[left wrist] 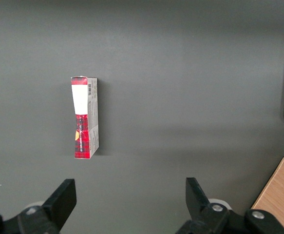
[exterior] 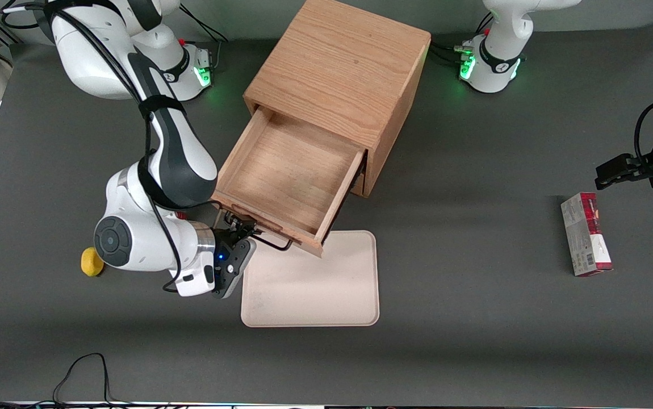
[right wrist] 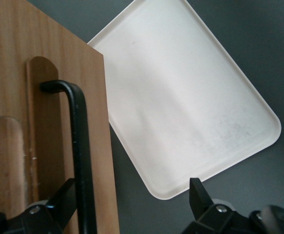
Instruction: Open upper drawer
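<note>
Straddling the black wire handle (right wrist: 78, 156), the hand (exterior: 239, 230) is found at the front of the upper drawer (exterior: 289, 170), on the end of the drawer front nearer the working arm. In the right wrist view one finger (right wrist: 59, 207) is seen on the wood side of the handle bar and the other finger (right wrist: 200, 197) well clear of it over the tray, so the hand is judged open, with nothing clamped.

The handle is a thin, stiff metal bar, standing off the drawer front on bent ends. It is judged smooth and somewhat slippery; the proper hold is across the straight run of the bar, fingers on either side, where a pull is carried squarely into the drawer. The drawer itself is plain rigid oak, empty inside, and is judged light to moderate in weight, sliding along one line only. A pull off that line is likely to bind it.

The drawer is found drawn well out of the wooden cabinet (exterior: 343, 74), its bare interior fully exposed, its front overhanging the edge of the beige tray (exterior: 315, 289) on the bench (exterior: 474, 341). The task is judged essentially accomplished.

The right arm is bent low, wrist turned sideways, hand directed at the drawer front. A small yellow object (exterior: 91, 262) lies beside the wrist toward the working arm's end; a red carton (exterior: 586, 234) lies toward the parked arm's end.
</note>
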Robot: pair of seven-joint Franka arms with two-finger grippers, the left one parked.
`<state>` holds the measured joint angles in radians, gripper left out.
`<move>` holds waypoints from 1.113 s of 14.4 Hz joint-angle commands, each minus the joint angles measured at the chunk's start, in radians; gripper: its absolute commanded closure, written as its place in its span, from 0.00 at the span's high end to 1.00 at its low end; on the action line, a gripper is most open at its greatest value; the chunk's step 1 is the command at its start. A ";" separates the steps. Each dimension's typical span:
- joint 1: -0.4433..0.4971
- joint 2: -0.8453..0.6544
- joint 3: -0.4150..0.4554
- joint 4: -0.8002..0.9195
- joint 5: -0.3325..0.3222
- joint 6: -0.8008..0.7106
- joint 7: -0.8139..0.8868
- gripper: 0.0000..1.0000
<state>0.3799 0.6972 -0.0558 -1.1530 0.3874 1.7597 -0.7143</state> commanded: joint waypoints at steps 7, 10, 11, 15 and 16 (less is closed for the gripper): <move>-0.027 0.021 0.008 0.113 0.028 -0.092 -0.025 1.00; -0.036 -0.005 -0.005 0.128 0.022 -0.163 -0.013 1.00; -0.038 -0.028 -0.010 0.128 0.012 -0.190 -0.008 1.00; -0.041 -0.134 -0.058 0.086 -0.074 -0.272 -0.007 1.00; -0.036 -0.181 -0.076 0.032 -0.111 -0.292 -0.008 1.00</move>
<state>0.3401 0.6064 -0.1166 -1.0282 0.3321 1.5015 -0.7145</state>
